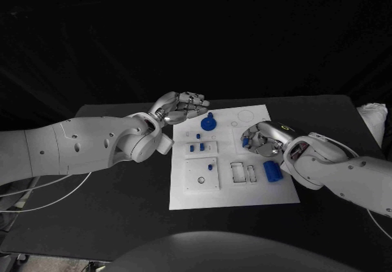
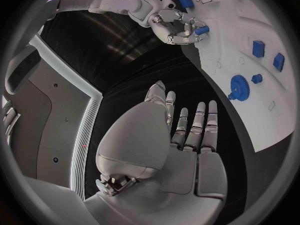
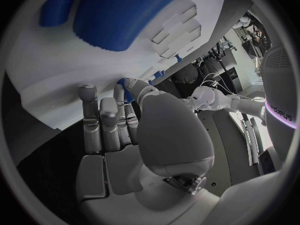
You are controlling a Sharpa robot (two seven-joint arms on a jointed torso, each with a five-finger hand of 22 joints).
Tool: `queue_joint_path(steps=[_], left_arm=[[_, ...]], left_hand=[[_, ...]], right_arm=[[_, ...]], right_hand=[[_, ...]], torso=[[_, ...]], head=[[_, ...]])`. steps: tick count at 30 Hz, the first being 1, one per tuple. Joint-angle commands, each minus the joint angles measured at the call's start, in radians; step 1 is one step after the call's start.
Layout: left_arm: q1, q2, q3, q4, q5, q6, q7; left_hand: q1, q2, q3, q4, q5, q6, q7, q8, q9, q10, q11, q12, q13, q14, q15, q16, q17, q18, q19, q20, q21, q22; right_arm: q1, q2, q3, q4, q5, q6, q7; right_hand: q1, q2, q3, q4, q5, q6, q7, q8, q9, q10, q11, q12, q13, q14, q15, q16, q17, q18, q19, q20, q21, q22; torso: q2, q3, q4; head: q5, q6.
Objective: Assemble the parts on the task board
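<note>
The white task board lies mid-table. My right hand hovers over the board's right-middle and pinches a small blue part at its fingertips; the left wrist view shows that right hand with the small blue part. In the right wrist view the part sits between thumb and fingertip above the board. My left hand hangs at the board's far-left corner, fingers stretched out and holding nothing. A blue gear stands beside it.
A large blue cylinder lies on the board's right side, close under my right forearm. Small blue pegs stand in a plate at the board's left, and another blue piece sits on the square plate below. A white object lies at the table's right edge.
</note>
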State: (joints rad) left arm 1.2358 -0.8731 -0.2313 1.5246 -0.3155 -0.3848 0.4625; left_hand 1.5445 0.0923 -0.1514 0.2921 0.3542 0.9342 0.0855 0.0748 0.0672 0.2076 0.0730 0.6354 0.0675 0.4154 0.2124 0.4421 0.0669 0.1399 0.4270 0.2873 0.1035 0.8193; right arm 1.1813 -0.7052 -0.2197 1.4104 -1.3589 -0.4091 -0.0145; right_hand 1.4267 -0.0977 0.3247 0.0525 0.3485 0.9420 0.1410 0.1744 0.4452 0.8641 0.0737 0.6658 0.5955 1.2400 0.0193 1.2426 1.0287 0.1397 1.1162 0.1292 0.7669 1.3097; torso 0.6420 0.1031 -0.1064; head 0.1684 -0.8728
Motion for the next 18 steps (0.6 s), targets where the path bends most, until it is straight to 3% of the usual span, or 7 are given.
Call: queue_joint_path(steps=[1, 9, 18], left_arm=[[0.000, 0.002, 0.001, 0.001, 0.003, 0.019, 0.004], [-0.004, 0.004, 0.001, -0.001, 0.000, 0.022, -0.001], [-0.007, 0.002, 0.001, -0.001, -0.003, 0.023, -0.004]], left_hand=[[0.010, 0.000, -0.009, 0.000, 0.007, 0.009, 0.004, 0.006, 0.002, 0.003, 0.007, 0.007, -0.001, 0.003, 0.001, 0.004, -0.001, -0.013, -0.001, 0.002, 0.007, -0.001], [0.028, 0.002, -0.007, -0.003, 0.015, 0.016, 0.006, 0.009, 0.001, 0.004, 0.010, 0.011, -0.001, 0.001, 0.002, 0.008, -0.002, -0.013, -0.002, 0.002, 0.009, -0.002], [0.051, 0.004, -0.005, -0.003, 0.032, 0.022, 0.009, 0.013, 0.001, 0.005, 0.012, 0.015, -0.001, -0.001, 0.002, 0.012, -0.002, -0.013, -0.003, 0.002, 0.011, -0.004]], right_arm=[[-0.001, 0.002, 0.000, -0.001, 0.003, 0.003, 0.011], [-0.001, -0.005, 0.000, 0.010, 0.023, -0.021, 0.024], [0.009, -0.026, 0.001, 0.051, 0.035, -0.050, 0.030]], right_hand=[[0.012, 0.002, 0.004, -0.007, 0.004, 0.030, -0.006, 0.020, 0.014, 0.019, -0.002, 0.002, -0.006, 0.008, -0.007, 0.008, 0.004, 0.008, 0.011, -0.005, 0.014, 0.070], [0.013, 0.009, 0.003, -0.018, -0.002, 0.086, -0.025, 0.068, 0.065, 0.080, -0.022, -0.008, -0.028, 0.033, -0.024, 0.022, 0.020, 0.002, 0.035, -0.020, 0.054, 0.077], [0.013, 0.007, 0.002, -0.019, -0.007, 0.091, -0.029, 0.075, 0.077, 0.093, -0.026, -0.011, -0.032, 0.040, -0.027, 0.027, 0.026, 0.001, 0.040, -0.023, 0.063, 0.078]], torso=[[0.000, 0.0001, -0.0001], [0.000, 0.0002, -0.0003], [0.000, 0.0002, 0.0005]], head=[[0.003, 0.000], [0.009, 0.000], [0.023, 0.000]])
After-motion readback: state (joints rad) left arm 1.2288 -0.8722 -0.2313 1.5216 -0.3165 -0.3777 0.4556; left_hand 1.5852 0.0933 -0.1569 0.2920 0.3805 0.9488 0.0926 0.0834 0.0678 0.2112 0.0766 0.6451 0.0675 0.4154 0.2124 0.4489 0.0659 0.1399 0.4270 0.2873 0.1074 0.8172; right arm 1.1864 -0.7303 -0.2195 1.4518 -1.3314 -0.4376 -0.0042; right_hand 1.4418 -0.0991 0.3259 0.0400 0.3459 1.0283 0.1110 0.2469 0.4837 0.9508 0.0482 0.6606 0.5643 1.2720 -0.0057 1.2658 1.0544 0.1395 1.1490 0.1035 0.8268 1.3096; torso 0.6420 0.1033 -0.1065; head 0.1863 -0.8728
